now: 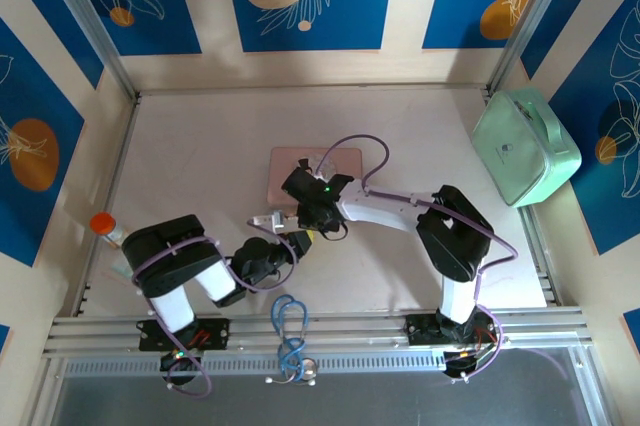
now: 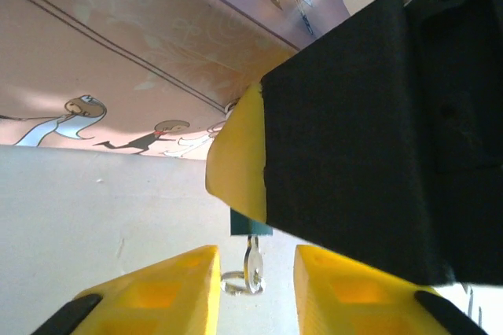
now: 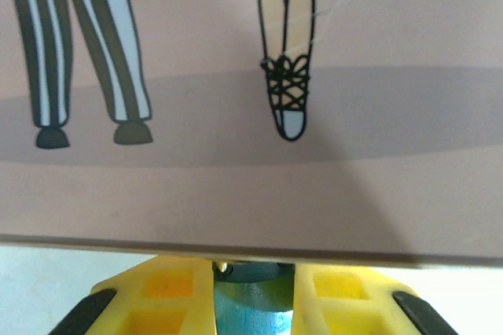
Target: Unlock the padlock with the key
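We see our right claw [image 3: 254,272] clamped on the padlock [image 3: 250,315] at the near edge of the pink tin [image 3: 251,193]. Our left claw [image 2: 257,250], in front of the tin, stands partly open, its fingers [image 2: 157,292] either side of the key [image 2: 249,260] without touching it; the key's tip meets the padlock.

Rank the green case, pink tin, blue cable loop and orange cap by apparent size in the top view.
1. green case
2. pink tin, partly hidden by the right arm
3. blue cable loop
4. orange cap
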